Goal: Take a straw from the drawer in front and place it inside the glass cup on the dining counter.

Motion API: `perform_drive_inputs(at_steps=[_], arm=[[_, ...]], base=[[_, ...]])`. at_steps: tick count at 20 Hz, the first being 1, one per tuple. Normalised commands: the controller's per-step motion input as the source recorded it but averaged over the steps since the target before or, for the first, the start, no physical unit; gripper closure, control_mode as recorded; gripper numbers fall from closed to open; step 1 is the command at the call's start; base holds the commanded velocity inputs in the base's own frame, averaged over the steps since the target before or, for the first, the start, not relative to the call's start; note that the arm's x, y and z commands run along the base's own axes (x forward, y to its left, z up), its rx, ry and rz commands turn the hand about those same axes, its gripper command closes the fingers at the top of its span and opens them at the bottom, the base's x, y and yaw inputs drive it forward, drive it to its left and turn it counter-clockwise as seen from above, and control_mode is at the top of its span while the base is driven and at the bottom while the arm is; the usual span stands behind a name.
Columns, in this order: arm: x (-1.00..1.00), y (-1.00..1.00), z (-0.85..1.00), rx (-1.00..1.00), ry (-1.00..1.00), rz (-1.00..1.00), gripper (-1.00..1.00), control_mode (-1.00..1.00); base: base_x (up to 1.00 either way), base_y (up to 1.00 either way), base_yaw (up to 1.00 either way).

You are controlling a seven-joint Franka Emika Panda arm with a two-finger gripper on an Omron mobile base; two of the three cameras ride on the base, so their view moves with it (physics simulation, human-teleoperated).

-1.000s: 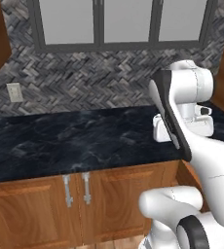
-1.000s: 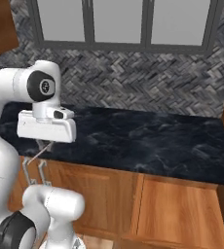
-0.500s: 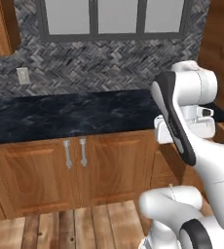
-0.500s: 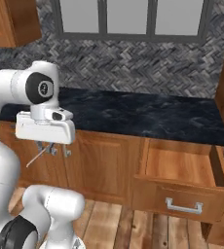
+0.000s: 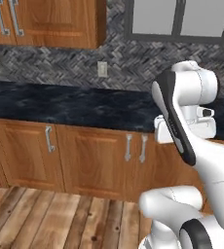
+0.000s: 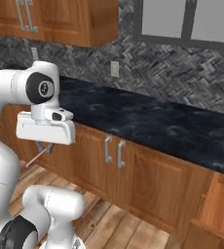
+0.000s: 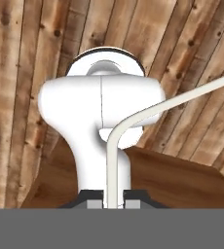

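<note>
My gripper (image 7: 112, 200) is shut on the straw (image 7: 115, 146). In the hand view the straw looks pale; it rises from between the dark fingertips (image 7: 91, 197) and sweeps off to the right above the wooden floor. In the right base view the straw (image 6: 36, 158) is a thin pinkish line slanting down and left from under my gripper (image 6: 46, 147), which hangs in front of the cabinets. The open drawer (image 6: 220, 200) of orange-brown wood shows at the lower right edge. The glass cup and the dining counter are out of view.
A black worktop (image 5: 70, 104) backed by grey herringbone tiles runs across above base cabinets with silver bar handles (image 5: 48, 138). Upper wall cabinets (image 6: 65, 19) hang at the top left. Plank floor (image 5: 50, 219) lies open to the lower left.
The whole picture has shifted: the base has moved, so worktop and drawer slide to the right and wall cabinets come in at the left. The gripper stays shut on the straw.
</note>
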Motion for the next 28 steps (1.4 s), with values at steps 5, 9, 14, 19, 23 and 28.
perform_drive_inputs(at_steps=[5, 9, 14, 19, 23, 28], arm=[[0.00, 0.00, 0.00, 0.00, 0.00, 0.00, 1.00, 1.00], [0.00, 0.00, 0.00, 0.00, 0.00, 0.00, 1.00, 1.00], [0.00, 0.00, 0.00, 0.00, 0.00, 0.00, 1.00, 1.00], [0.00, 0.00, 0.00, 0.00, 0.00, 0.00, 1.00, 1.00], [0.00, 0.00, 0.00, 0.00, 0.00, 0.00, 1.00, 1.00], [0.00, 0.00, 0.00, 0.00, 0.00, 0.00, 1.00, 1.00]], base=[[0.00, 0.40, 0.77], [0.00, 0.46, 0.75], [0.00, 0.46, 0.75], [0.00, 0.46, 0.74], [0.00, 0.41, 0.72], [0.00, 0.43, 0.69]])
